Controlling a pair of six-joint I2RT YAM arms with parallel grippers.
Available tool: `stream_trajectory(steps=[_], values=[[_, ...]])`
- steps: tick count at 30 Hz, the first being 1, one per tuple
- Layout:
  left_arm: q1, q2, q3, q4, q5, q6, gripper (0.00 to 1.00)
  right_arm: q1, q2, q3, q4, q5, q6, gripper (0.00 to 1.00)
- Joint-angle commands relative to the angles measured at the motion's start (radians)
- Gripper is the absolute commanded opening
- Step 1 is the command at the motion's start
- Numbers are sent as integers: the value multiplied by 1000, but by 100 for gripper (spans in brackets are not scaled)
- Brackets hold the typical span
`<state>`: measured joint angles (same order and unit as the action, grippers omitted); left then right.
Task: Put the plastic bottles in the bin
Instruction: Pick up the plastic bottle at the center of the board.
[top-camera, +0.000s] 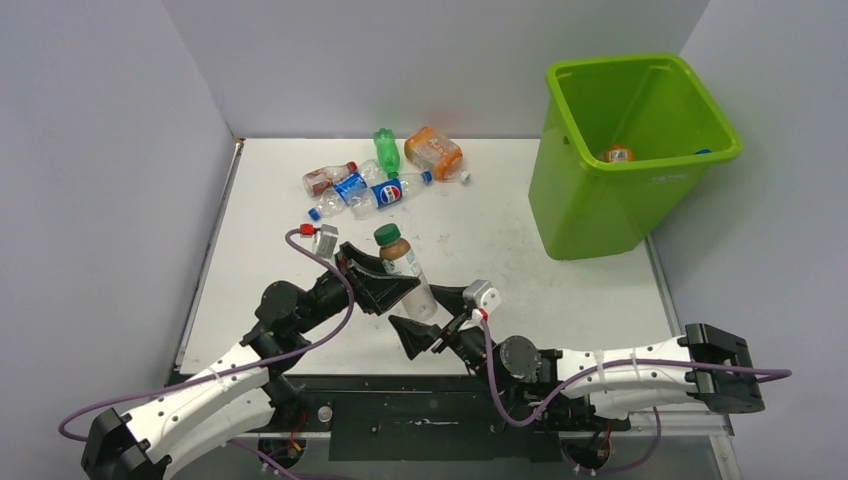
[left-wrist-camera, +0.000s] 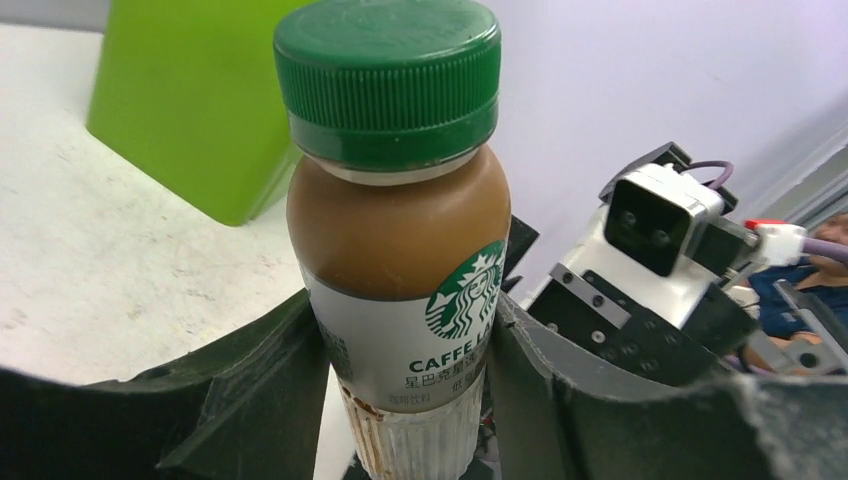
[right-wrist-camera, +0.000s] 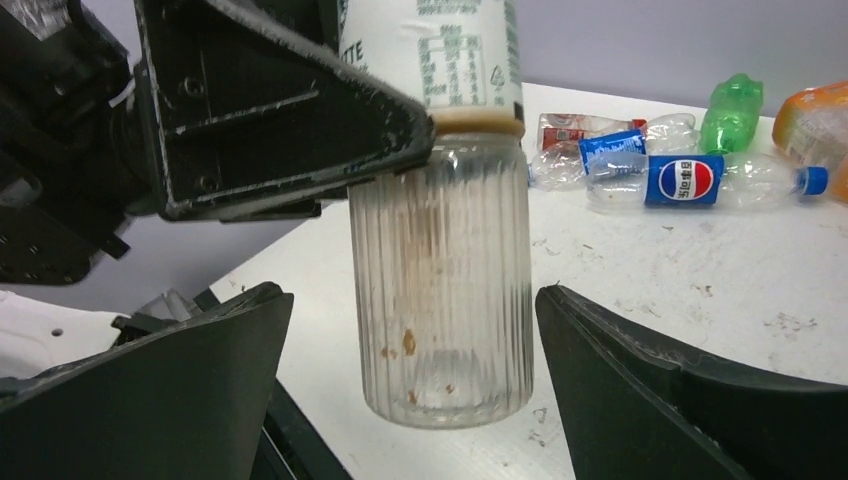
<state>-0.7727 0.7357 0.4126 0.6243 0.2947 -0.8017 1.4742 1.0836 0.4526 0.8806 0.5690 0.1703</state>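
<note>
The coffee bottle, green-capped and uncrushed, sat between the two arms at the near middle of the worktop, apparently lifted clear of it. Its clear lower half looked empty apart from brown residue, so it was probably light and fairly stiff. The glossy label would likely slip more than the ribbed part below, which seemed the better place to take hold.

The left jaws were clamped on the label, one against each side. The right jaws stood wide apart on either side of the ribbed part, touching nothing. The bin waited far right.
</note>
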Motion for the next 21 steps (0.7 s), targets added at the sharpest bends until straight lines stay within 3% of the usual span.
stream_trajectory(steps=[1, 6, 10, 16, 21], values=[[-2, -41, 172, -145, -60, 225, 26, 23, -85, 97, -259, 20, 55, 92], [-2, -36, 380, -449, -124, 545, 17, 23, -187, 166, -573, -8, 130, 90], [-3, -15, 455, -577, -196, 779, 13, 23, -239, 213, -760, 31, 230, 90], [-3, -17, 308, -517, -285, 985, 0, 23, -281, 182, -872, 131, 358, 90], [-20, -62, 148, -362, -263, 977, 0, 23, -321, 181, -936, 171, 373, 90]])
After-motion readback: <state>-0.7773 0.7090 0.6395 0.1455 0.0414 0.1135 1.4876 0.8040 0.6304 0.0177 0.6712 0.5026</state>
